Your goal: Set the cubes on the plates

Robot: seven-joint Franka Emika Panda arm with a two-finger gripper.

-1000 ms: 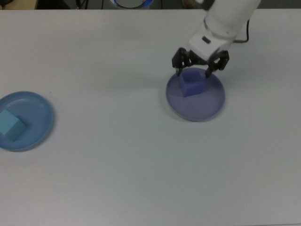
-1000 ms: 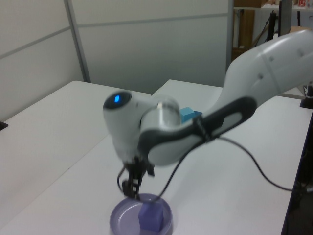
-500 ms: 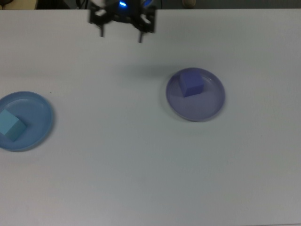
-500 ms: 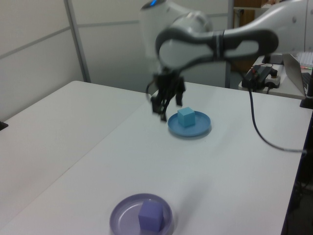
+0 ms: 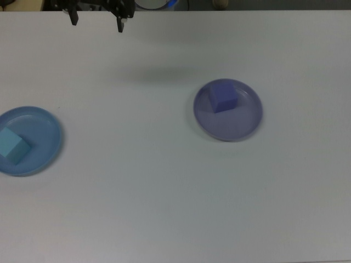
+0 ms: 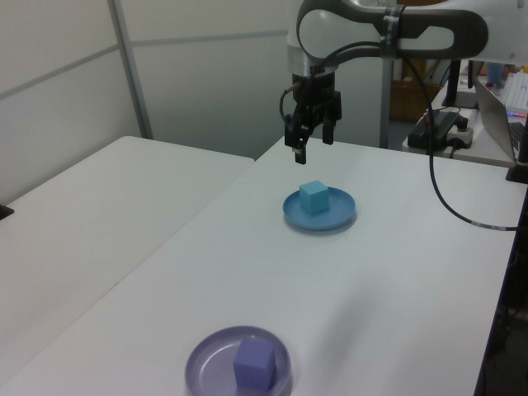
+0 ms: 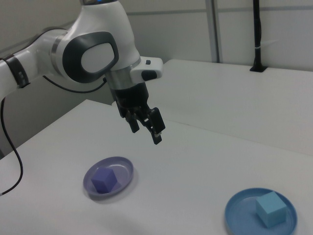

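The fingers (image 7: 157,128) stand apart with nothing between them, hanging in the air above the counter (image 5: 164,186). The gripper (image 7: 145,129) points down, raised well clear of both plates; in the top view it sits at the upper edge (image 5: 96,22), and in the left view it hangs (image 6: 311,142) above and in front of the blue plate (image 6: 320,211). The white arm (image 7: 93,54) arcs away from it. The cyan cube (image 5: 11,146) rests on the blue plate, toward the top view's left side of it. Well apart, the violet cube (image 5: 223,96) sits on the lavender plate (image 5: 236,123), toward that plate's upper-left part in the top view. A black cable (image 6: 450,198) trails from the arm in the left view.
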